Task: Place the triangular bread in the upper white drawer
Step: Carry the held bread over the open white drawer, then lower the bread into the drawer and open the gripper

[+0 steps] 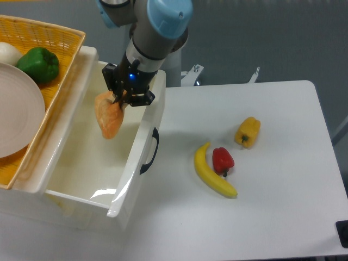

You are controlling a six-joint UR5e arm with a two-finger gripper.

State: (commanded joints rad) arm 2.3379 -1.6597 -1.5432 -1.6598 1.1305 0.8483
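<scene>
1. The drawer (133, 179) stands open, its front panel and handle nearest; keep the load inside that wall.
2. The bread (109, 116) hangs over the drawer's cavity, not yet resting.
3. The gripper (123, 97) is clamped on the bread's top; lower toward the floor, then let go.

The tool (120, 98) covers the top end of the triangular bread (109, 118), but its fingertips and their contact can be made out. The yellow woven basket (51, 33) and the plate (19, 111) in it are cut off by the left edge, and a white round item (7, 53) there is only partly seen.
</scene>
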